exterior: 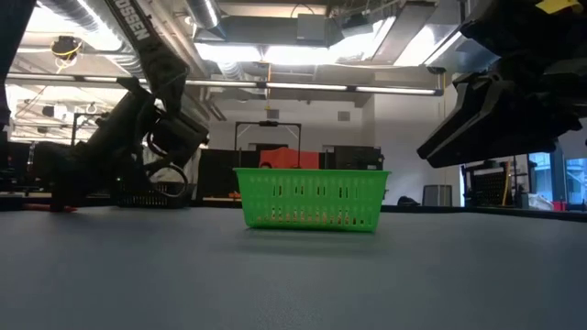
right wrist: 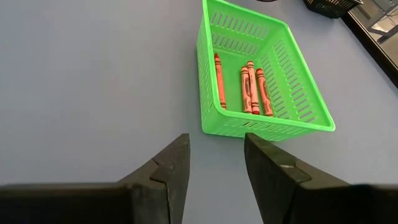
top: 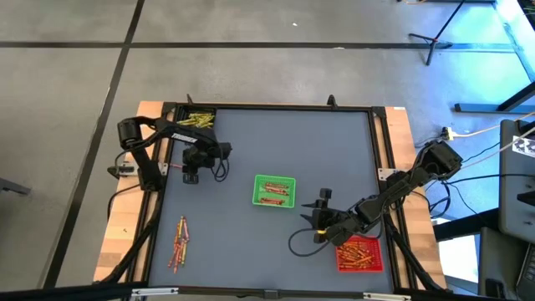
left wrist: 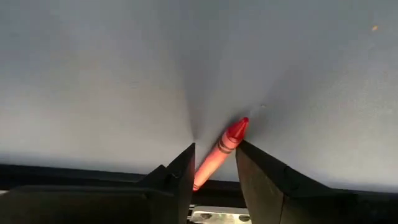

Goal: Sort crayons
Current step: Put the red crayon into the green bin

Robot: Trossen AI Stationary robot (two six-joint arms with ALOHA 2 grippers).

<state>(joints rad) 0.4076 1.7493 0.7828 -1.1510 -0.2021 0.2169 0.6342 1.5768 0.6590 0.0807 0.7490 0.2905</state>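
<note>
While a red crayon (left wrist: 221, 152) lies between the left end effector's open fingers on the worktop (top: 334, 150), the right end effector (right wrist: 214, 165) is held apart, empty, near the green tray (right wrist: 298, 93).

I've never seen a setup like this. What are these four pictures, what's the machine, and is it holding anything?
It is a robot with two dark arms at a table, each ending in a two-finger pincer. One picture looks straight down, one looks level across the table, and two come from cameras on the wrists. On the table sit a green basket holding four orange crayons, a red basket of crayons, a black bin of yellow-green crayons and a loose pile of crayons. The left pincer is open around a red crayon, not yet holding it. The right pincer stands open and empty, near the green basket.
</note>
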